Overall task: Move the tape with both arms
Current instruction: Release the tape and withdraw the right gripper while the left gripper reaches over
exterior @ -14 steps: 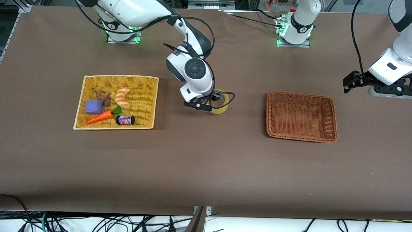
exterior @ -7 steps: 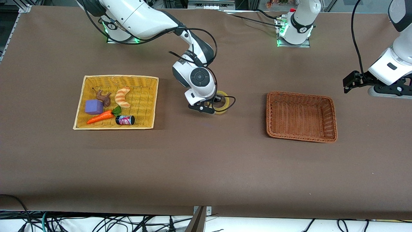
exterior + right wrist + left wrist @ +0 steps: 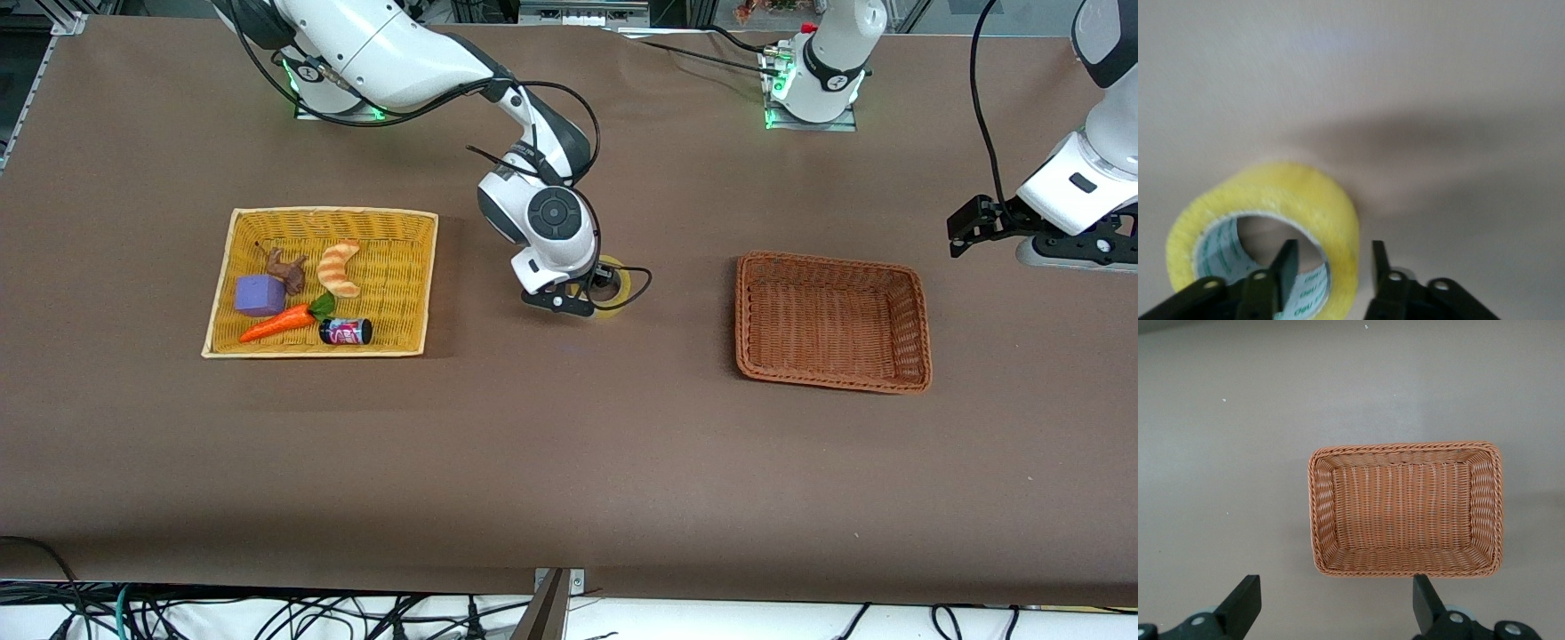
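two baskets flank the tape [image 3: 613, 286], which sits on the table between them with the right gripper [image 3: 582, 298] down at it, one finger inside the hole and one outside, straddling the wall; whether they pinch it i cannot tell. the brown basket [image 3: 916, 307] is empty. the left gripper [image 3: 965, 233] waits spread near its end. judging by this, handover and drop remain
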`<state>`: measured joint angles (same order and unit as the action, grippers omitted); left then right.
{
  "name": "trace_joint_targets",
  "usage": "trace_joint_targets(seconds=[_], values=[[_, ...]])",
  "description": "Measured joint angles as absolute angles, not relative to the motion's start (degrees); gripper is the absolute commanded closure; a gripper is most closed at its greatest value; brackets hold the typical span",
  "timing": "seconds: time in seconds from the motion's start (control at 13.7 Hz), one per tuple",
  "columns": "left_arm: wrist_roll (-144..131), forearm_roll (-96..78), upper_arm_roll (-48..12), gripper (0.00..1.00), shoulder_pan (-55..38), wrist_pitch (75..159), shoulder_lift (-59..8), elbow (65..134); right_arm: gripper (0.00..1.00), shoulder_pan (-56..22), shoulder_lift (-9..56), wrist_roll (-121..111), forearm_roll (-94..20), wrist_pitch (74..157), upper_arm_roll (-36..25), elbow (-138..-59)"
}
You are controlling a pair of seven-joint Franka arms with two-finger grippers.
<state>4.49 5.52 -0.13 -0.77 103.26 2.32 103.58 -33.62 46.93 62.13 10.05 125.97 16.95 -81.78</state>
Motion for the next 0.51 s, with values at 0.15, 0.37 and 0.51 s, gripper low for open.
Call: trace_joint_targets(seconds=[0.15, 0.37, 0.51], values=[[4.49, 5.52, -0.13, 0.00, -0.77, 103.26, 2.32, 103.58, 0.00, -33.65, 44.60, 61.90, 13.17, 120.78, 16.93, -79.25], [4.49, 5.52, -0.14, 0.00, -0.77, 103.26, 2.32, 103.57, 0.00, -32.12, 39.92, 55.10, 13.69, 112.80, 16.25, -74.27], [4.49, 5.52, -0.19, 0.00, -0.82, 103.26, 2.32, 103.57, 0.00, -27.98, 36.71, 46.66, 13.64, 110.21, 15.90, -73.14]])
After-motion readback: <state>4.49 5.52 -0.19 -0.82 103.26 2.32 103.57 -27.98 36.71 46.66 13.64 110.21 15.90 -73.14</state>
